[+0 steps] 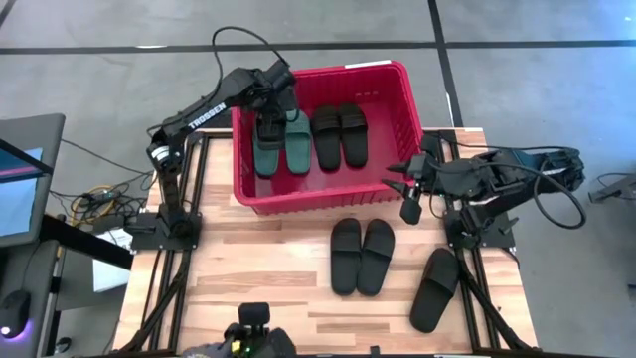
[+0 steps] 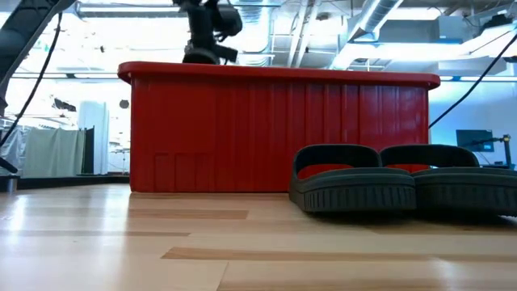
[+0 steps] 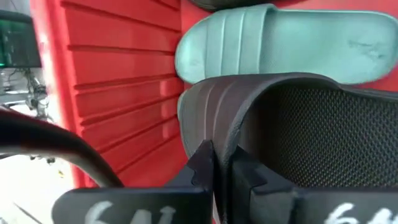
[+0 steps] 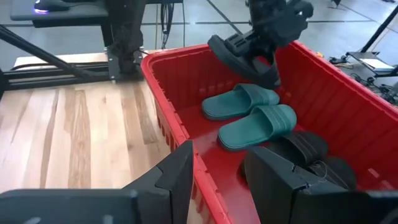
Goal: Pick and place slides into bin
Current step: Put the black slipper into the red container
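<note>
Left hand [image 4: 264, 53] clamped on a black slide [image 4: 239, 59], holding it above the green pair [image 4: 258, 115] inside the red bin [image 1: 397, 179]. Right hand [image 1: 402, 189] half-open, holding nothing, at the bin's near right rim. Three black slides [image 1: 363, 257] lie on the surface [image 1: 258, 278].

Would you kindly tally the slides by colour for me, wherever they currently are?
Black slides: 6, one held by the left end effector
Green slides: 2
Total: 8 slides
</note>
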